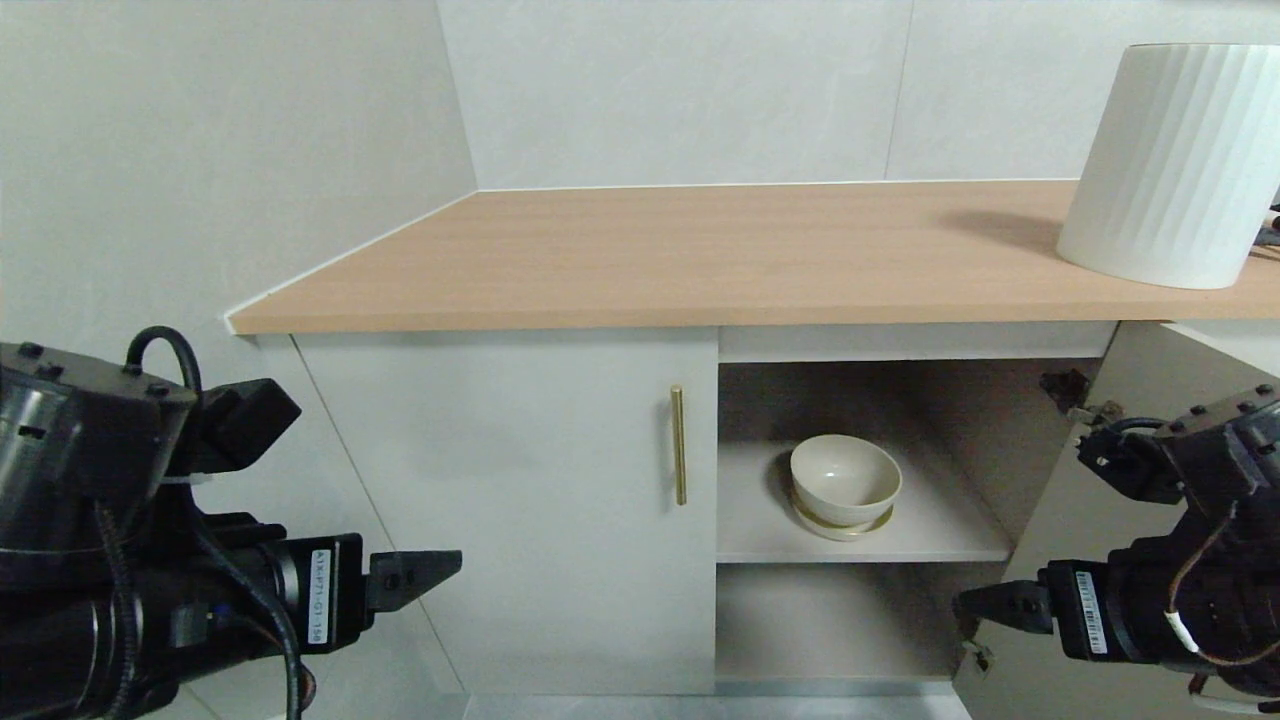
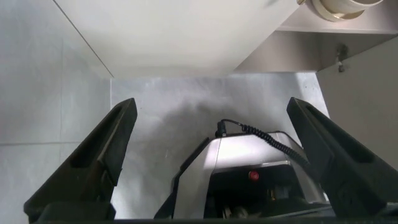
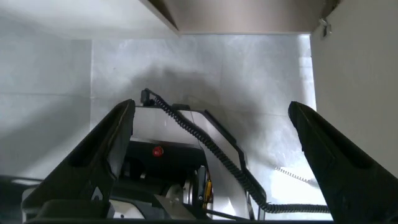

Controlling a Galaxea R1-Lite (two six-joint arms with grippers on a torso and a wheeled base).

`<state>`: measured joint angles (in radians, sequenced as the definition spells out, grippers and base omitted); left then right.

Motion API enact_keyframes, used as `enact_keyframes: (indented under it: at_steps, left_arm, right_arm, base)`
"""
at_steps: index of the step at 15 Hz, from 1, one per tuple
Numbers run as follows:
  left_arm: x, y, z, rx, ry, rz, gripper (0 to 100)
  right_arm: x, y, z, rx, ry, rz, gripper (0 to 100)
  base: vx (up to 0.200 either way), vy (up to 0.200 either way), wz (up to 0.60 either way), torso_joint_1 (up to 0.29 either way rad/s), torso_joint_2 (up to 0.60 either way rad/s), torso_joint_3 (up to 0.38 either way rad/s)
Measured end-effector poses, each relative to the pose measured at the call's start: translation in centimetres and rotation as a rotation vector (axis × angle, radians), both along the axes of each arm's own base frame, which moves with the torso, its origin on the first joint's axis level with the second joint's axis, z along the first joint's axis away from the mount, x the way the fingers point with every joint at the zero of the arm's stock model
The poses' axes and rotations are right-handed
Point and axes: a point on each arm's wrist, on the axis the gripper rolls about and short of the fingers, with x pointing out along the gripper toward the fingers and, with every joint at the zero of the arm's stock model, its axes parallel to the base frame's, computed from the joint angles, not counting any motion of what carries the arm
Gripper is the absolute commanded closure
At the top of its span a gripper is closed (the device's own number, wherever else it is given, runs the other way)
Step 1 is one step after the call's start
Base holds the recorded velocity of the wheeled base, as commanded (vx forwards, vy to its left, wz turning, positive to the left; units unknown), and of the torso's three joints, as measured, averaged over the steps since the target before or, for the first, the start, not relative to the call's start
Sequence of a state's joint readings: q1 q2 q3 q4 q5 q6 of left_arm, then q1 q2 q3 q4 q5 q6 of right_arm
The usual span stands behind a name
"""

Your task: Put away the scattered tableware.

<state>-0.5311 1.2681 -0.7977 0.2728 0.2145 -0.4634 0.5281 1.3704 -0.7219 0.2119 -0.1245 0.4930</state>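
— Cream round ceramic bowl (image 1: 845,478): just the one?
— One. It sits upright on a single cream plate with a gold rim (image 1: 842,527). The pair rests on the upper white shelf (image 1: 945,525), inside the open right half of the white cabinet.
— How many levels in there?
— Two can be seen: that shelf and the cabinet floor (image 1: 830,620) beneath it.
— And doors?
— Two. The left white door (image 1: 510,500) is shut. It carries one slim brass bar handle (image 1: 678,445), upright, near its inner edge and just beside the opening. The right white door (image 1: 1060,520) is swung outward, with two hinges, one near its top and one near its bottom.
— Where are the grippers?
— There are two, both low in front of the cabinet and well apart from the bowl. The left black gripper (image 2: 211,102) is before the lower left part of the shut door, and its two fingers (image 2: 106,155) are spread wide. The right black gripper (image 3: 211,106) is near the bottom of the open door, and its two fingers (image 3: 102,155) are likewise spread wide.
— Anything on top?
— One light wooden countertop (image 1: 700,250) runs across the cabinet. One tall white ribbed cylinder (image 1: 1180,165) stands at its right end.
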Motion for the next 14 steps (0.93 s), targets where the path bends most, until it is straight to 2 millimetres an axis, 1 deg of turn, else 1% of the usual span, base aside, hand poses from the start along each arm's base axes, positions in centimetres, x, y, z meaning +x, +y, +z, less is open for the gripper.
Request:
enact_keyframes:
  at_steps: [2, 9, 14]
  left_arm:
    - [0.00, 0.01, -0.04, 0.000, 0.001, 0.001, 0]
    - [0.42, -0.24, -0.58, 0.012, 0.026, 0.003, 0]
    - [0.60, -0.33, -1.03, 0.024, 0.044, 0.005, 0]
  right_arm:
    - [-0.31, 0.01, 0.15, -0.004, -0.011, 0.016, 0]
    - [-0.68, 0.06, 0.20, -0.003, -0.011, 0.031, 0]
    - [-0.60, 0.14, -0.26, -0.010, 0.004, 0.034, 0]
  base:
    - [0.000, 0.000, 0.00, 0.000, 0.00, 0.000]
    - [-0.200, 0.000, 0.00, 0.005, 0.00, 0.000]
    - [-0.200, 0.000, 0.00, 0.000, 0.00, 0.004]
